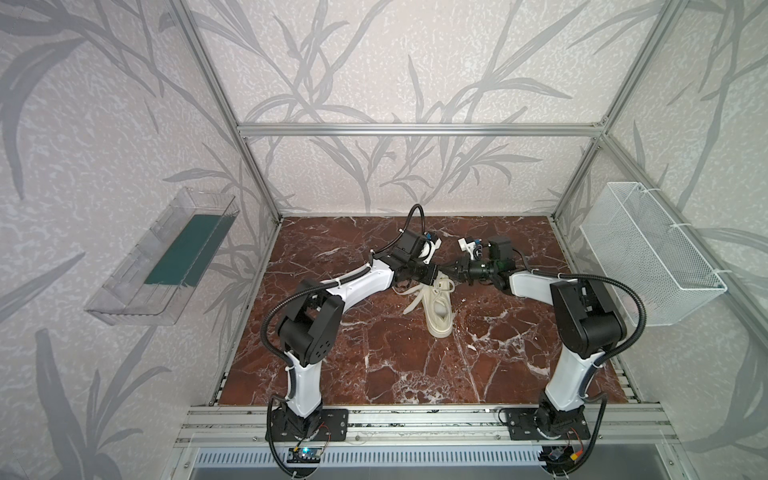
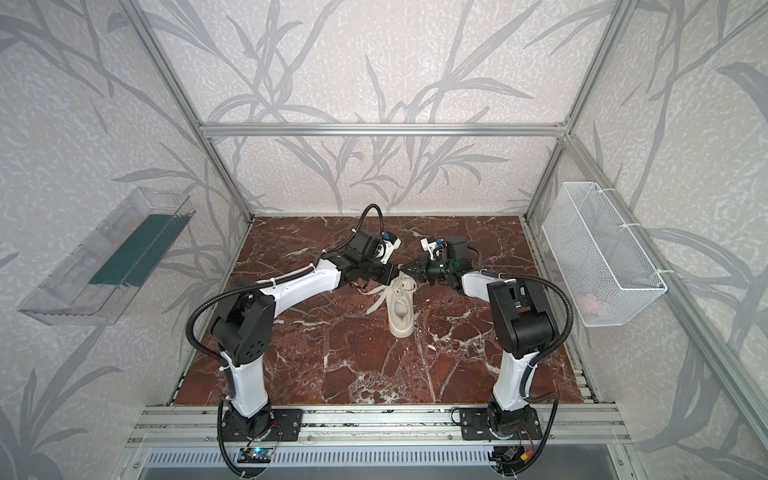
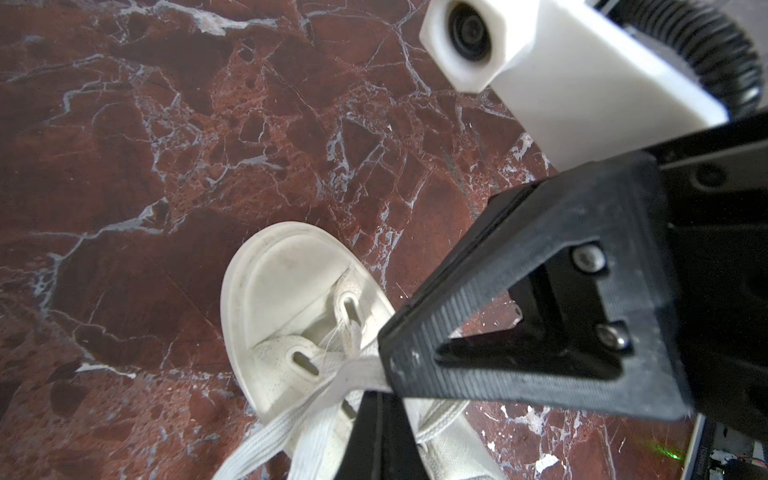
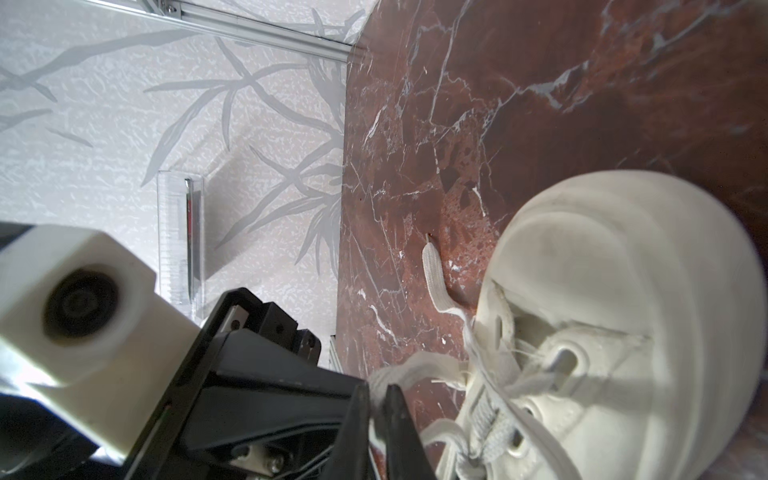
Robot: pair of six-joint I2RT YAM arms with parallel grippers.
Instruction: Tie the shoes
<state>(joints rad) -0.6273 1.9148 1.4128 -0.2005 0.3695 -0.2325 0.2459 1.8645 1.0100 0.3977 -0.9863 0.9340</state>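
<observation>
The cream shoe (image 1: 440, 311) (image 2: 401, 311) stands on the marble table with its toe toward the back wall. Both grippers meet tip to tip above its front eyelets. My left gripper (image 1: 435, 275) (image 3: 380, 401) is shut, its tip pinched on a flat lace (image 3: 332, 386) that runs up from the shoe (image 3: 286, 282). My right gripper (image 1: 448, 274) (image 4: 376, 395) is closing on a bend of lace (image 4: 399, 370) right beside the left tip. One loose lace end (image 4: 432, 266) lies on the table beside the toe (image 4: 623, 270). Another lace (image 1: 413, 305) trails left of the shoe.
The red marble table (image 1: 374, 353) is framed by aluminium posts. A clear bin with a green insert (image 1: 166, 257) hangs on the left wall. A white wire basket (image 1: 648, 253) hangs on the right wall. Both arm bases sit at the front rail.
</observation>
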